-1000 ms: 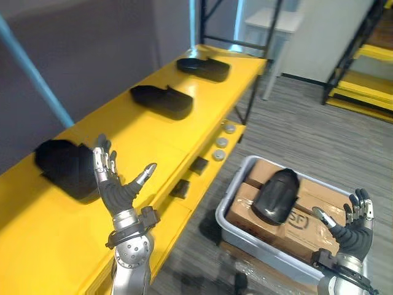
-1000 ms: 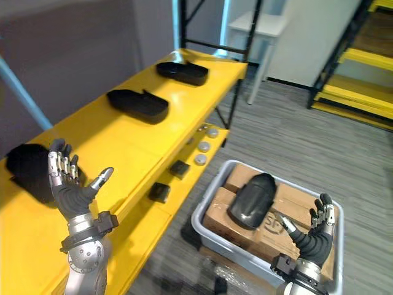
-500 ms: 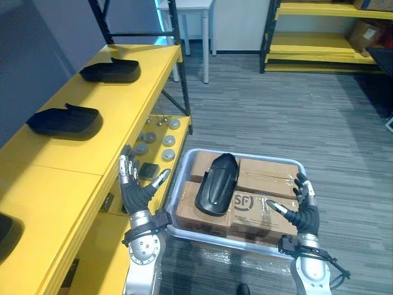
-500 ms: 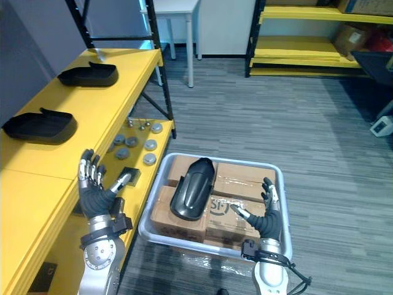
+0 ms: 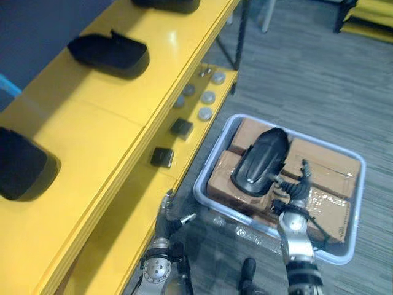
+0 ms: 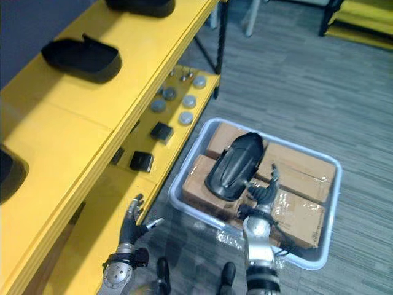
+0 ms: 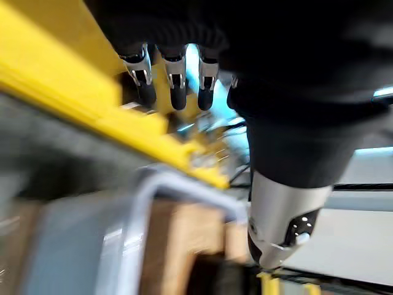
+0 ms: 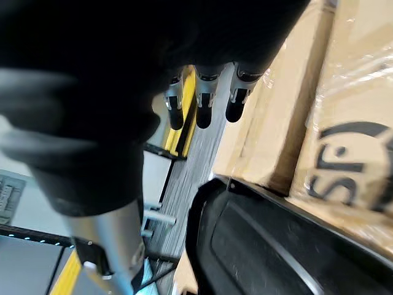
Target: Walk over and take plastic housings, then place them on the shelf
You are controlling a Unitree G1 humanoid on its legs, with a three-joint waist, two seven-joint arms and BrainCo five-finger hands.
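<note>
Beyond the left hand (image 6: 132,230), the yellow shelf (image 5: 104,123) carries three black plastic housings (image 5: 110,54) on its top board and small black blocks (image 5: 182,128) and grey discs (image 5: 205,113) on its lower ledge, while under the right hand (image 5: 298,187) a grey bin (image 6: 307,152) of cardboard boxes (image 5: 325,169) sits on the carpeted floor (image 5: 319,80).

Room light is bright and even, coming from overhead. There's a pale sheen on the yellow shelf (image 5: 153,80) top beside a black housing (image 5: 109,52), with a soft shadow hugging its base. A glossy streak runs along the housing (image 5: 261,161) in the bin (image 5: 212,157). The film over the boxes (image 5: 325,209) glints. The floor (image 5: 206,246) darkens by the shelf's lower edge.
</note>
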